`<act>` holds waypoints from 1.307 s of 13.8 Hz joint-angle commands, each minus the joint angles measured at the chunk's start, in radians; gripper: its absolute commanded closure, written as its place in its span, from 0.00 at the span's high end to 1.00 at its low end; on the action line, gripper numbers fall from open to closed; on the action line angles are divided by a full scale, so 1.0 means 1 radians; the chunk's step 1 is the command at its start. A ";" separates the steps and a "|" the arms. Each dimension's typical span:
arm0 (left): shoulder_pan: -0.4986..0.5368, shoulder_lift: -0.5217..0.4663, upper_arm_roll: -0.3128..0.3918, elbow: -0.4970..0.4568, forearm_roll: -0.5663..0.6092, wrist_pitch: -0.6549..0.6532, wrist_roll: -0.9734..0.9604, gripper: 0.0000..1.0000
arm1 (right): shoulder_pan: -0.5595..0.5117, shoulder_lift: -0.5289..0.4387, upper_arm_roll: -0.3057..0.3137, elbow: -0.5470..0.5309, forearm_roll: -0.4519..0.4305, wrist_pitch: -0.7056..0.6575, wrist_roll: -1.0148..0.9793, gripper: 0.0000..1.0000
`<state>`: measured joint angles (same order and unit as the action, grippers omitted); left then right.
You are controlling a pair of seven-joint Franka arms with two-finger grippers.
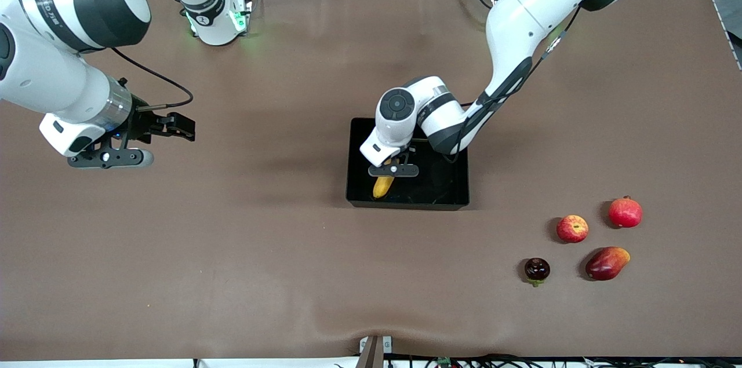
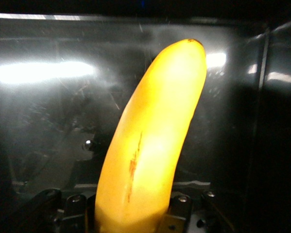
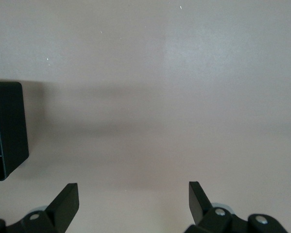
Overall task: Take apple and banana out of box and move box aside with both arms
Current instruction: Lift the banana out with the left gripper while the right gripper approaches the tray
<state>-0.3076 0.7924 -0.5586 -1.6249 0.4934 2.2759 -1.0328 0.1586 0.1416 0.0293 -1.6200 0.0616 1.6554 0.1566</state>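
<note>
Streaky red apple (image 1: 572, 228) already out on the table; left gripper (image 1: 393, 170) clamped on long yellow banana (image 2: 150, 145) inside glossy black box (image 1: 446, 203); right gripper (image 1: 174, 127) waits wide open, empty; box still in place.

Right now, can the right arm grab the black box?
Probably yes. The right gripper hangs open over bare table, with nothing between it and the box. The left gripper is inside the box, shut on the banana, but the nearer wall looks free.

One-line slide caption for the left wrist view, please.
Left pincer shut on the banana inside the black box.
</note>
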 commanded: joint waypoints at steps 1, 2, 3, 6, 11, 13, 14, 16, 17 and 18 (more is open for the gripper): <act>0.005 -0.061 -0.010 -0.012 0.014 -0.050 -0.030 0.00 | 0.012 0.004 -0.006 0.000 -0.005 0.006 0.020 1.00; 0.007 -0.074 -0.012 -0.012 0.014 -0.061 -0.027 0.00 | 0.013 0.006 -0.006 0.000 -0.005 0.006 0.020 1.00; 0.007 -0.078 -0.014 -0.012 0.014 -0.061 -0.029 0.00 | 0.013 0.006 -0.006 0.000 -0.005 0.006 0.020 1.00; 0.019 -0.122 -0.014 -0.013 0.007 -0.093 -0.026 0.00 | 0.013 0.006 -0.006 0.000 -0.005 0.006 0.021 1.00; 0.198 -0.263 -0.131 -0.020 -0.068 -0.226 0.065 0.00 | 0.056 0.047 -0.006 0.000 0.001 0.038 0.023 1.00; 0.342 -0.309 -0.235 -0.026 -0.087 -0.298 0.117 0.00 | 0.085 0.082 -0.006 0.002 0.003 0.062 0.034 1.00; 0.420 -0.318 -0.292 -0.032 -0.087 -0.331 0.137 0.00 | 0.099 0.098 -0.006 0.000 0.004 0.084 0.040 1.00; 0.604 -0.326 -0.421 -0.061 -0.087 -0.384 0.178 0.00 | 0.146 0.139 -0.006 0.003 0.003 0.127 0.061 1.00; 0.705 -0.326 -0.488 -0.093 -0.087 -0.388 0.192 0.00 | 0.166 0.159 -0.006 0.003 0.003 0.154 0.084 1.00; 0.802 -0.328 -0.547 -0.134 -0.085 -0.389 0.209 0.00 | 0.191 0.179 -0.006 0.003 0.003 0.179 0.104 1.00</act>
<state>0.3310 0.4858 -0.9990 -1.6706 0.4244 1.8855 -0.8559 0.3075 0.2904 0.0302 -1.6236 0.0628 1.8020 0.2165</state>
